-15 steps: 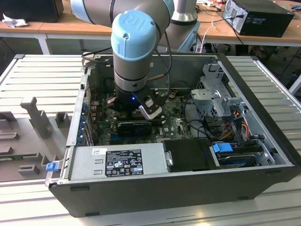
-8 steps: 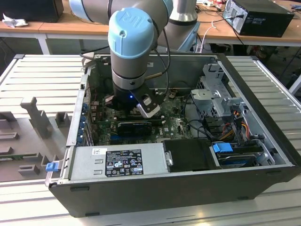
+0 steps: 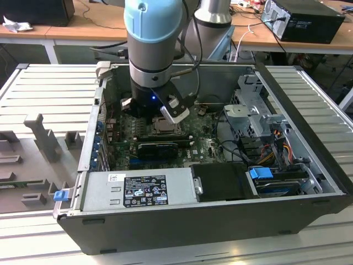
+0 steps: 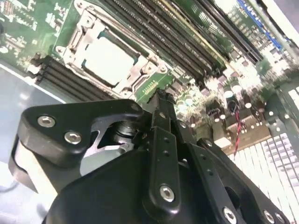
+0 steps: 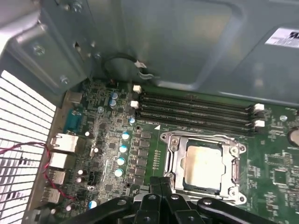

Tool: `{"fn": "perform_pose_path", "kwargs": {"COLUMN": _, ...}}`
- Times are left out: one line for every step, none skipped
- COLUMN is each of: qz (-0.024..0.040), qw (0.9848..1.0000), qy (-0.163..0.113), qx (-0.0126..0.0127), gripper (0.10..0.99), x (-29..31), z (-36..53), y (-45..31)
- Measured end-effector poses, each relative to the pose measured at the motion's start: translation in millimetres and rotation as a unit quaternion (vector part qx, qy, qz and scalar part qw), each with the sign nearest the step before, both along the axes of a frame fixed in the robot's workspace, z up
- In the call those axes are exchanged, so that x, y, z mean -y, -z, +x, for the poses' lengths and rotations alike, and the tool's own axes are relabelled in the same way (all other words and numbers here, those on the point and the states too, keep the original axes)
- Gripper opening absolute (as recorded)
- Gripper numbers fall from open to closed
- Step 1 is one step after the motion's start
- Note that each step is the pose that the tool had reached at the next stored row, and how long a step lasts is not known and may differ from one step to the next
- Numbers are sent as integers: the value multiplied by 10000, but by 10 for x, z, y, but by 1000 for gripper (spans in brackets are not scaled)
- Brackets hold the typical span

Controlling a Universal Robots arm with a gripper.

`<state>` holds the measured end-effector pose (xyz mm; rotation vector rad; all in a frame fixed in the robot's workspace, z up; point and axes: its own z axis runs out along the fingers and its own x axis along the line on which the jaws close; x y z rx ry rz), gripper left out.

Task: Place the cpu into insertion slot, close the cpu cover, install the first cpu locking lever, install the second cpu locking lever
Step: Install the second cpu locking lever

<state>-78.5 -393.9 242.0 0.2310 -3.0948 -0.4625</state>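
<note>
Inside the open computer case: cpu seated in the insertion slot, cpu cover folded down around it. End effector clenched and empty, poised just beside the socket's near edge, memory slots lying beyond.

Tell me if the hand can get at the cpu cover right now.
Probably yes: the hand hangs beside the cpu cover, which lies flat over the cpu, with nothing between them.

Pale cpu flat in insertion slot on green board, silvery cpu cover closed around it
</note>
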Motion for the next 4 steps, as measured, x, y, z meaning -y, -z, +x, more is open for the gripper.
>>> {"fn": "perform_pose_path", "kwargs": {"qz": 1, "qw": 10000, "qy": 0, "qx": 0, "gripper": 106, "x": 0, "z": 0, "y": -2}}
{"fn": "perform_pose_path", "kwargs": {"qz": 2, "qw": 10000, "qy": 0, "qx": 1, "gripper": 106, "x": -1, "z": 0, "y": -2}}
{"fn": "perform_pose_path", "kwargs": {"qz": 1, "qw": 10000, "qy": 0, "qx": 1, "gripper": 106, "x": 0, "z": 0, "y": -5}}
{"fn": "perform_pose_path", "kwargs": {"qz": 1, "qw": 10000, "qy": 0, "qx": 1, "gripper": 106, "x": 0, "z": 0, "y": -7}}
